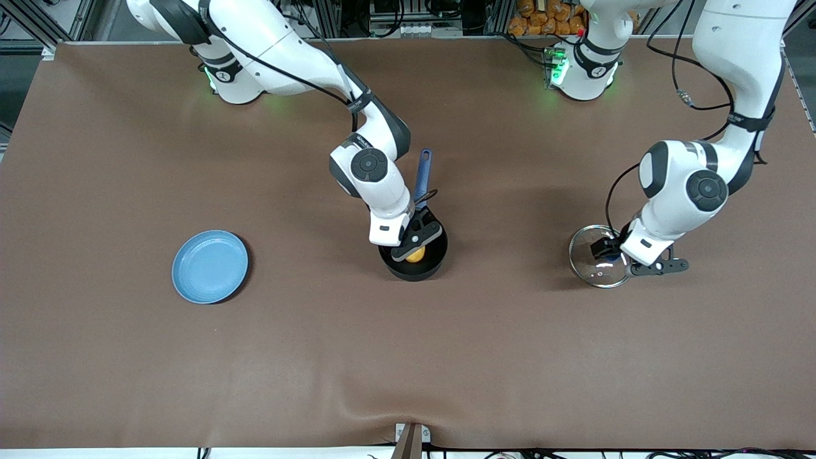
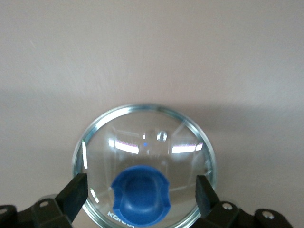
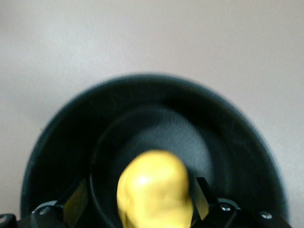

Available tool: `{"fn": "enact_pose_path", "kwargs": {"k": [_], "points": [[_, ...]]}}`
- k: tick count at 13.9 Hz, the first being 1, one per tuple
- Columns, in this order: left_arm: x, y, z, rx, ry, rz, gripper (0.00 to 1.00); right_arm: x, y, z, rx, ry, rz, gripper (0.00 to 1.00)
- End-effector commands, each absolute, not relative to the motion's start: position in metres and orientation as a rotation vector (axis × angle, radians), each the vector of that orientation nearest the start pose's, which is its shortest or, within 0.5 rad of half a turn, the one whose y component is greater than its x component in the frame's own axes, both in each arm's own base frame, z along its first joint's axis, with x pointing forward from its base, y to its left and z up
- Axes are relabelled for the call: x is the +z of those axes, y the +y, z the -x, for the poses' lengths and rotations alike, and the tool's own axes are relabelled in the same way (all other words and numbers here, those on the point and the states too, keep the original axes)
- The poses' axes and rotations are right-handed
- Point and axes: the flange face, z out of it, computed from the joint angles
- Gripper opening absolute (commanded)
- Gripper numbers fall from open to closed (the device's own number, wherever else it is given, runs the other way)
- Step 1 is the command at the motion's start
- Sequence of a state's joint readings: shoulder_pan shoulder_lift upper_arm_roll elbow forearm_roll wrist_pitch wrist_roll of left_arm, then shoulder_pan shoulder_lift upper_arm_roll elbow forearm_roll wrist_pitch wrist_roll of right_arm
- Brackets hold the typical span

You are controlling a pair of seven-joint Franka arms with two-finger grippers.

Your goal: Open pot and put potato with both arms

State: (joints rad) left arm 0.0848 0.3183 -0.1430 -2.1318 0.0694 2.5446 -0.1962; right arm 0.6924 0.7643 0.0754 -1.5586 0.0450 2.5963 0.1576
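- We find a flat light-blue plate point(image 1: 210, 266) lying bare toward the right arm's end of the table, well apart from everything else.
- A round glass lid point(image 1: 596, 257) with a metal rim and a blue knob point(image 2: 140, 194) lies flat on the brown table cover point(image 1: 408, 357) toward the left arm's end, well apart from the pot.
- The left gripper point(image 2: 141, 192) sits low over this lid. Its fingers point(image 2: 73, 192) are spread, one on each side of the blue knob, with clear gaps to it; they touch nothing that we can see.
- The pot point(image 1: 413, 250) stands uncovered near the middle of the table, between the plate and the lid. It is a small round black saucepan, and its long blue handle point(image 1: 422, 176) points away from the front camera, toward the robots' bases.
- The right arm reaches over the handle and partly hides the pot's rim in the front view.
- The right gripper point(image 3: 140, 199) is at the pot's mouth. Its fingers point(image 3: 76, 206) are spread to either side of the potato point(image 3: 154, 194); we cannot tell whether they press on it.
- The potato is a lumpy yellow-orange oval with a glossy spot. It sits inside the rim of the pot, over the dark base; we cannot tell whether it rests on the bottom.
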Motion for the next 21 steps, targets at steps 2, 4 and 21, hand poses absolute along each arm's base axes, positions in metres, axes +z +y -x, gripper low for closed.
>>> {"fn": "enact_pose_path", "kwargs": {"k": [2, 4, 21], "points": [[0.403, -0.046, -0.601, -0.185, -0.125, 3.120, 1.00, 0.265, 0.491, -0.554, -0.348, -0.731, 2.828, 1.00], [0.480, -0.055, -0.617, -0.117, -0.106, 3.111, 1.00, 0.305, 0.474, -0.562, -0.311, -0.715, 2.857, 1.00], [0.656, -0.041, -0.571, -0.103, -0.154, 3.087, 1.00, 0.565, 0.104, -0.597, 0.063, -0.086, 3.144, 1.00]]}}
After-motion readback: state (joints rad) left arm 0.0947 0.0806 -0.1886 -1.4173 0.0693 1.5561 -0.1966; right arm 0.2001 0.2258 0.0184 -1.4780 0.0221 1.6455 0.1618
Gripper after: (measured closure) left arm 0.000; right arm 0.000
